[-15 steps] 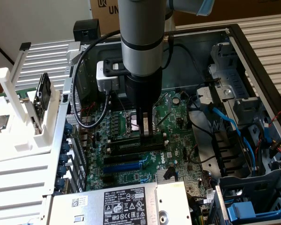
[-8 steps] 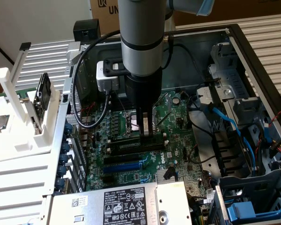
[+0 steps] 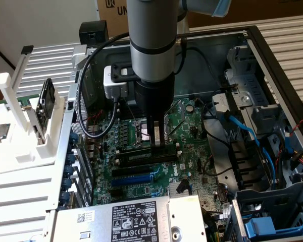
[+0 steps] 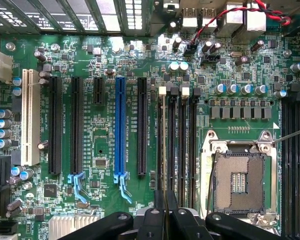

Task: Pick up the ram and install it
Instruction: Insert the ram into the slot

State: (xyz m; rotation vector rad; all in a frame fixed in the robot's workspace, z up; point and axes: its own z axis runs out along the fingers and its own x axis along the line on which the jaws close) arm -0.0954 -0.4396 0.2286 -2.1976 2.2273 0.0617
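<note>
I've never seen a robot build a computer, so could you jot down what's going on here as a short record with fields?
Setting: open computer case, motherboard facing up
Gripper: gripper down at the black memory slots, shut on the ram
Ram: the ram, a thin stick seen edge-on, lying along one slot; seated or not, cannot tell
Nearby: empty processor socket beside the slots

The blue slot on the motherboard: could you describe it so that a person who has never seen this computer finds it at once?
Look inside the open computer case at the green motherboard. Among its long parallel slots, the blue slot has black slots on both sides. It alone is blue; a white slot lies further off.
</note>
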